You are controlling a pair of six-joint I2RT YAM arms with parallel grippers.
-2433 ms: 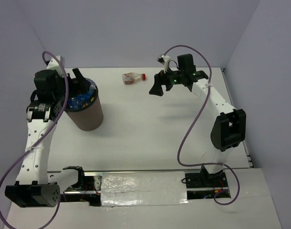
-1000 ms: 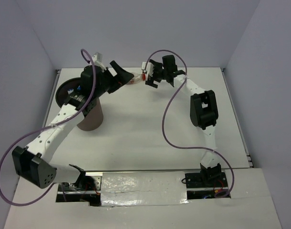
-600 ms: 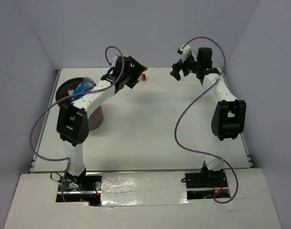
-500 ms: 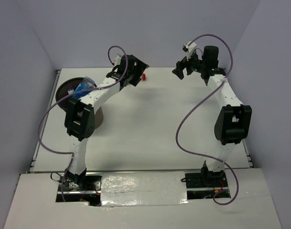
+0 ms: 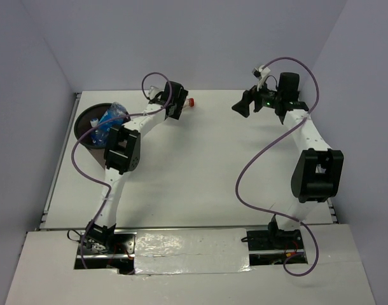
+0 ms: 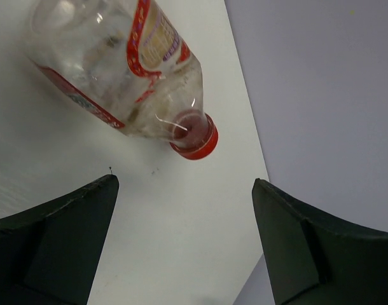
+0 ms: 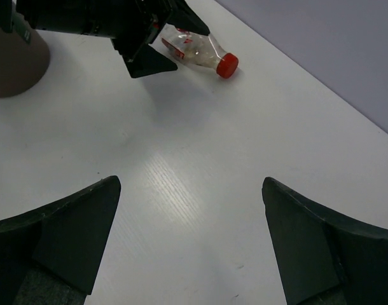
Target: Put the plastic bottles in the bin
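A squat clear bottle with a red cap [image 6: 124,70] lies on its side at the far middle of the table. It also shows in the right wrist view [image 7: 203,54], and only its cap shows from above [image 5: 191,101]. My left gripper [image 6: 184,190] is open and empty, with the bottle just ahead of its fingertips; from above it [image 5: 175,105] covers the bottle's body. My right gripper [image 7: 191,184] is open and empty, hovering at the far right [image 5: 243,105]. The brown bin [image 5: 86,124] stands at the far left and holds blue-labelled bottles [image 5: 109,117].
The back wall runs right behind the red-capped bottle. The bin's side [image 7: 13,63] shows at the left edge of the right wrist view. The left arm's elbow [image 5: 122,152] hangs beside the bin. Purple cables loop off both arms.
My left arm has swung from the bin out to the far table, over the red-capped bottle. My right gripper has drawn back from that bottle to the right.
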